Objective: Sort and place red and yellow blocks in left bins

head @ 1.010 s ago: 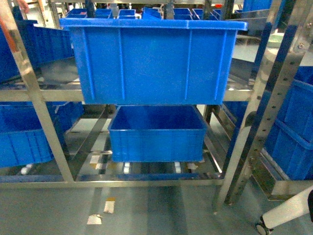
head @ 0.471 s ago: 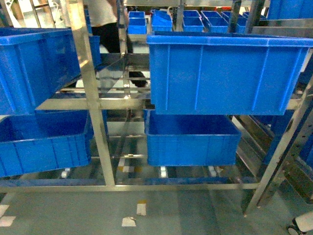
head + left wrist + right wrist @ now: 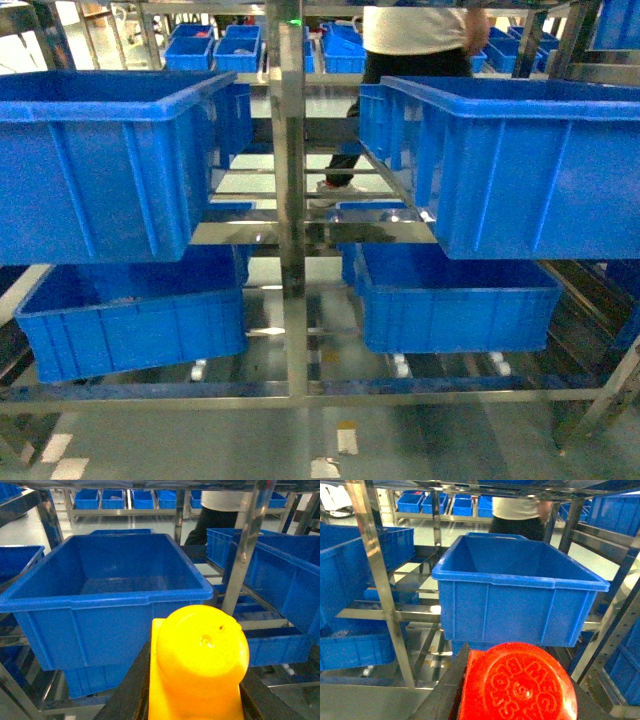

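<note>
While each pincer grips a block — yellow block, red block — a steel upright divides the blue bins.

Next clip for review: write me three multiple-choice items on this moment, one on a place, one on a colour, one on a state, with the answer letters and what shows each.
1. Where does the vertical steel post stand in the head view?
A. between the two upper blue crates
B. at the far right edge
C. behind the person

2. What colour is the block at the left gripper?
A. green
B. yellow
C. white

3. What is the state of the blue crate facing the right wrist camera?
A. packed with blocks
B. covered by a lid
C. open on top, nothing seen inside

Answers: 1 A, the post splits the left crate from the right one. 2 B, glossy yellow fills the left wrist view. 3 C, bare inner walls show, while the red block stays at the right gripper.
</note>
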